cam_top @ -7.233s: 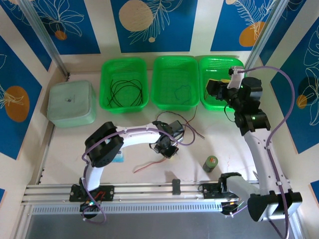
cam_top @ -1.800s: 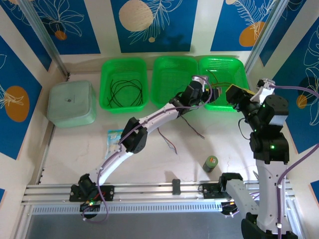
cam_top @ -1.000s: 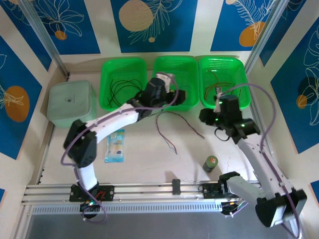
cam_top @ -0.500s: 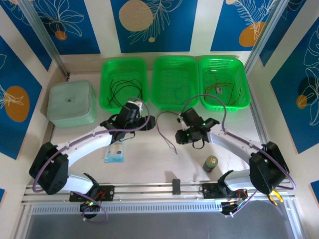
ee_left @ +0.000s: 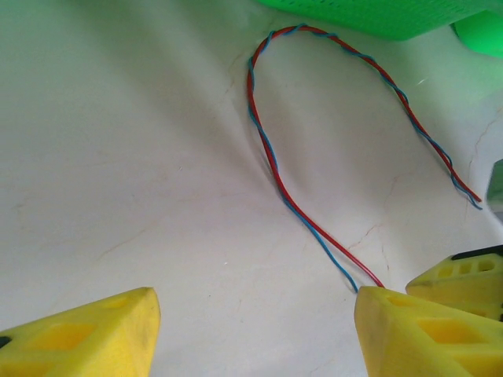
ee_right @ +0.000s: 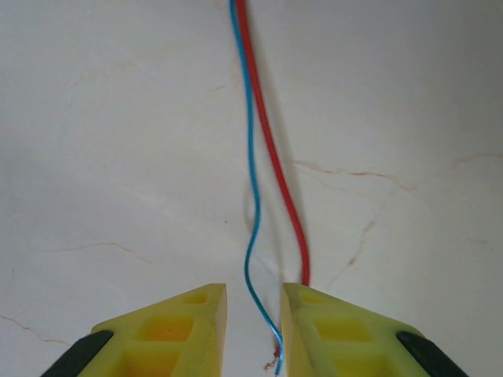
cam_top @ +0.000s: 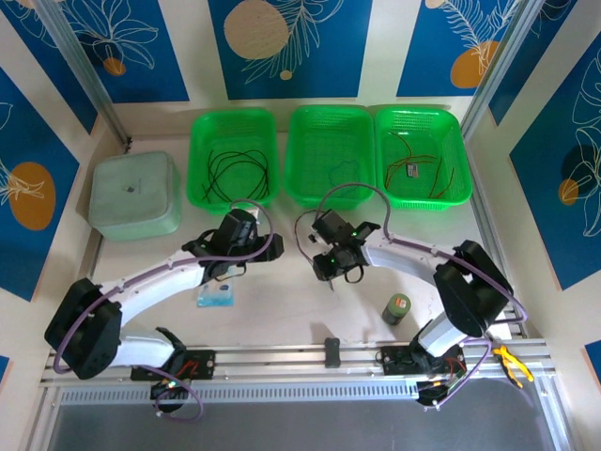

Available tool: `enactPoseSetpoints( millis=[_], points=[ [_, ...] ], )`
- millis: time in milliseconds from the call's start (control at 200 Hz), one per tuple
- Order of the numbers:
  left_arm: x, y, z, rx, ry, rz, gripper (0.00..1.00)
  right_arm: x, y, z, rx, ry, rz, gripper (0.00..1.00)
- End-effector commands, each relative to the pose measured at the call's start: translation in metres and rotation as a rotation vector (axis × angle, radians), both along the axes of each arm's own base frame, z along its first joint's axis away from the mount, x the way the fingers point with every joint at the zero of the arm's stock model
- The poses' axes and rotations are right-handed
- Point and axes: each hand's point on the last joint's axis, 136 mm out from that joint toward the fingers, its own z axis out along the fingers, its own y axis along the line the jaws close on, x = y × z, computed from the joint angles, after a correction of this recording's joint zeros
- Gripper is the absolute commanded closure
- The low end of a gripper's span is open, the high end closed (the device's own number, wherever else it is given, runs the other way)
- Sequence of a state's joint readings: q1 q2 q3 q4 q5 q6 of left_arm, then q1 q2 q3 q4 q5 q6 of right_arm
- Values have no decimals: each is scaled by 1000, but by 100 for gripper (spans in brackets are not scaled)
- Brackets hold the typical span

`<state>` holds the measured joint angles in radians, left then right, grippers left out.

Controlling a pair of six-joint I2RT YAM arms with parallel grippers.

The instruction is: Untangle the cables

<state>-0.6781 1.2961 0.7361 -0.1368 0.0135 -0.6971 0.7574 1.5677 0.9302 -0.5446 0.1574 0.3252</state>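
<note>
right tool: jaws nearly together with a narrow gap left; the blue wire has its loose end in that gap, not visibly pinched.
left tool: jaws wide apart, nothing between them.
pair: red and blue wires twisted round each other, lying in a flat loop on the desk, just on the near side of the middle basket.
ends: at the right tool the two wires part; the red wire stops against one finger.
handling: probably very light, limp and thin. It should slip from a loose pinch, and the whole loop will drag.
hold: best at the parted ends, one wire per tool; a grip on the twist would clamp both.
black cables: basket left of the middle basket.
orange-brown cables: basket right of it.
</note>
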Motion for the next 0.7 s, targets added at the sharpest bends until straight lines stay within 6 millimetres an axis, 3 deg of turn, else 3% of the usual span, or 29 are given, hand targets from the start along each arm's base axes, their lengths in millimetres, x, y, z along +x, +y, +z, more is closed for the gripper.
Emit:
enactPoseSetpoints(
  millis=[0,500,610,695],
  points=[
    [-1,9,5,-4,-20,33,33,-9,0,-5,-34,35,14,74],
    [-2,20,17,20,-68,47,33,-14,5,-27,-102,98,59,74],
    [-2,20,16,19,-63,43,33,-17,8,-29,-107,103,70,79],
    [-4,17,16,24,-73,6,33,-17,9,-27,-106,101,81,91]
  ],
)
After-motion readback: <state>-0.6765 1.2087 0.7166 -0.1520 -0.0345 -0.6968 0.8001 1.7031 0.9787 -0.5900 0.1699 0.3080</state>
